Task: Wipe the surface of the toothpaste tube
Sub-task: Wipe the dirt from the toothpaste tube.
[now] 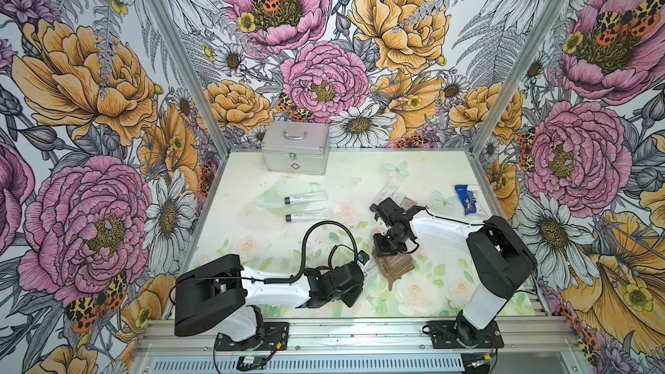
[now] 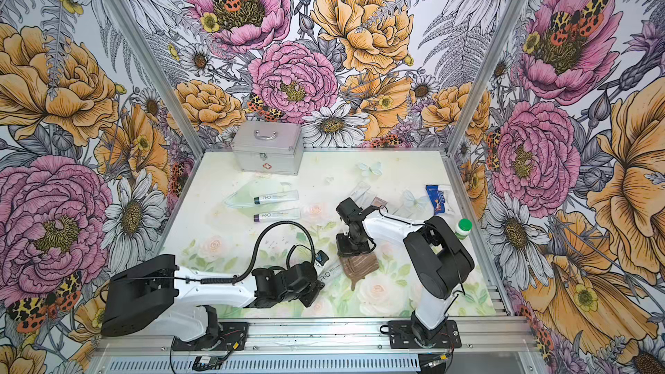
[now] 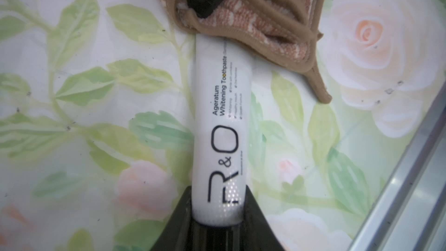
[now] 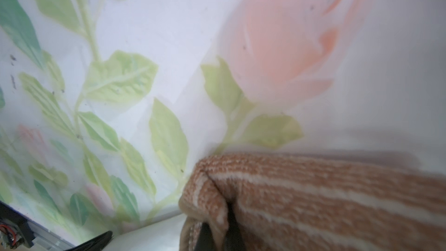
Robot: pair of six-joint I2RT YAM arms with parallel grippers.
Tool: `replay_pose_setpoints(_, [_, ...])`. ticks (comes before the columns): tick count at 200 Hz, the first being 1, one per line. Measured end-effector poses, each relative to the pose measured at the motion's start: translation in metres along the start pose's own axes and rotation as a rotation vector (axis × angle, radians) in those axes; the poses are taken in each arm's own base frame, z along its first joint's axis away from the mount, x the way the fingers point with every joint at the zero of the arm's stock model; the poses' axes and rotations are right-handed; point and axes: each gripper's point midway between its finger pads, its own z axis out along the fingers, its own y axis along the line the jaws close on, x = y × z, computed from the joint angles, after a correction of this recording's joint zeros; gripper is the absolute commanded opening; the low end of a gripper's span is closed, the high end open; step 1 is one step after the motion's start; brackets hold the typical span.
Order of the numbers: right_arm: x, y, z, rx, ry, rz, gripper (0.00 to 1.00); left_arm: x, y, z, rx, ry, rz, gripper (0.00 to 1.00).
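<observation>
A white toothpaste tube (image 3: 222, 121) printed "R&O" lies low over the flowered table. My left gripper (image 3: 218, 213) is shut on its near end. In both top views the tube (image 1: 370, 268) (image 2: 333, 272) runs from that gripper (image 1: 361, 275) (image 2: 320, 282) toward a brown striped cloth (image 1: 396, 266) (image 2: 361, 266). The cloth (image 3: 277, 20) covers the tube's far end. My right gripper (image 4: 217, 235) is shut on a fold of the cloth (image 4: 325, 196) and points down from above (image 1: 387, 251) (image 2: 351, 251). The tube's cap is hidden.
Two more white tubes (image 1: 306, 197) (image 1: 308, 215) lie mid-table beside a face mask (image 1: 273, 194). A metal case (image 1: 295, 147) stands at the back. A blue packet (image 1: 466, 198) lies far right, and a green-capped bottle (image 2: 463, 228) stands behind my right arm. The aluminium rail (image 1: 360, 332) borders the front.
</observation>
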Motion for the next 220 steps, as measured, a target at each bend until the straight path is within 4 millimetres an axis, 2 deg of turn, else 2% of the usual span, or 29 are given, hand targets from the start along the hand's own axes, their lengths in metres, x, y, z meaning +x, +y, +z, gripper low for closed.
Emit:
replay_pose_setpoints(26, [0.002, -0.008, -0.003, 0.032, -0.012, 0.004, 0.00, 0.000, 0.000, 0.000, 0.000, 0.001, 0.003, 0.29])
replay_pose_setpoints(58, [0.020, -0.011, -0.005, 0.051, 0.028, 0.012, 0.00, 0.002, 0.002, 0.000, -0.012, 0.008, 0.005, 0.29])
replay_pose_setpoints(103, [0.043, 0.016, -0.004, 0.039, 0.066, -0.041, 0.00, 0.005, 0.004, 0.000, -0.018, 0.020, 0.008, 0.29])
replay_pose_setpoints(166, [0.056, 0.047, -0.004, -0.020, 0.104, -0.066, 0.00, 0.007, 0.009, 0.000, -0.043, 0.025, 0.009, 0.29])
replay_pose_setpoints(193, [0.056, 0.046, -0.003, -0.017, 0.114, -0.059, 0.00, 0.007, 0.009, 0.000, -0.046, 0.026, 0.008, 0.29])
replay_pose_setpoints(220, [0.048, 0.032, 0.001, -0.016, 0.129, -0.014, 0.00, 0.004, 0.009, -0.001, -0.050, 0.018, 0.010, 0.29])
